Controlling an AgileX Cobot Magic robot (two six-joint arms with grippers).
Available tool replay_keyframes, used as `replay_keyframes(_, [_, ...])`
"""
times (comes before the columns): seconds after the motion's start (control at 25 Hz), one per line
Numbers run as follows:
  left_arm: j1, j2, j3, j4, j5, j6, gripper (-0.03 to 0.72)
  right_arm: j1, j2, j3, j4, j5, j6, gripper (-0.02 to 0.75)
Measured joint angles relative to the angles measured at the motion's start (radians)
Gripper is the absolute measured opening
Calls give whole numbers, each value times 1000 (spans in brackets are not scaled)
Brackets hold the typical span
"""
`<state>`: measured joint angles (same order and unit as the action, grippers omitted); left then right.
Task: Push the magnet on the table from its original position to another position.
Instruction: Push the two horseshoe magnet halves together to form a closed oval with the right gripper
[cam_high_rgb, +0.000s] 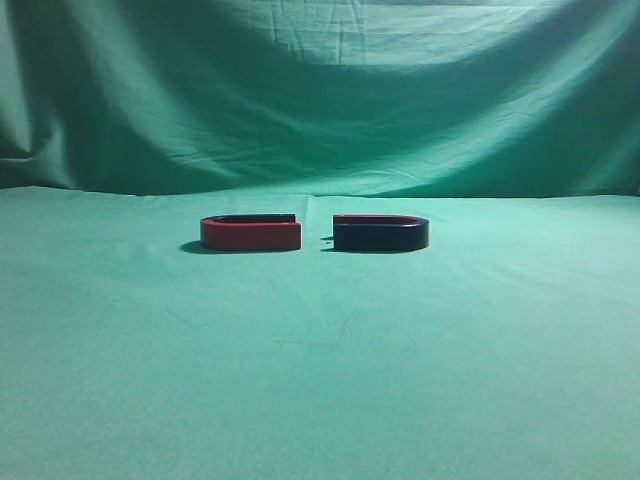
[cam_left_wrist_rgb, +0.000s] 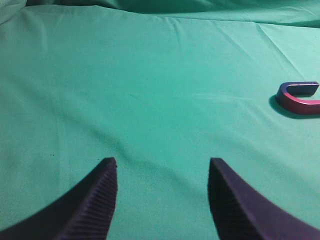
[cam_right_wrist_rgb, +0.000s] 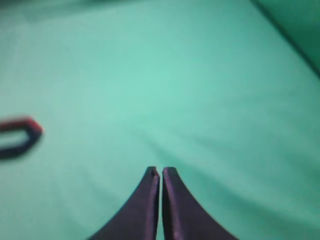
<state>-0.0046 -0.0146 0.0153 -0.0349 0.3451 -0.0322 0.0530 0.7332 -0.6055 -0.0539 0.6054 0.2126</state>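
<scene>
The magnet, dark navy with a thin red rim on top, lies flat on the green table, right of centre. It also shows blurred at the left edge of the right wrist view. My right gripper is shut and empty, over bare cloth, well to the right of the magnet. My left gripper is open and empty over bare cloth. Neither gripper shows in the exterior view.
A similar U-shaped magnet with a red side lies just left of the navy one, open ends facing each other with a small gap. It shows at the right edge of the left wrist view. A draped green backdrop hangs behind the table.
</scene>
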Motion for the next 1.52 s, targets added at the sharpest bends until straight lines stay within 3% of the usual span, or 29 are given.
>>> replay_keyframes(0.12, [0,0,0,0,0,0,372,0,161,-88,43,117,-48,0])
replay_keyframes(0.28, [0,0,0,0,0,0,372,0,255,-129,137,125,-59,0])
replay_keyframes(0.44, [0,0,0,0,0,0,372,0,402,-190,366,140,-337,0])
replay_keyframes(0.56, [0,0,0,0,0,0,372,48,491,-260,426,163,-414,0])
replay_keyframes(0.8, [0,0,0,0,0,0,372,224,701,-414,405,174,-407,0])
replay_keyframes(0.96, [0,0,0,0,0,0,372,291,866,-555,279,220,-272,0])
replay_keyframes(1.16, [0,0,0,0,0,0,372,321,1061,-717,172,297,-145,0])
replay_keyframes(1.52, [0,0,0,0,0,0,372,321,1254,-877,154,330,-112,0])
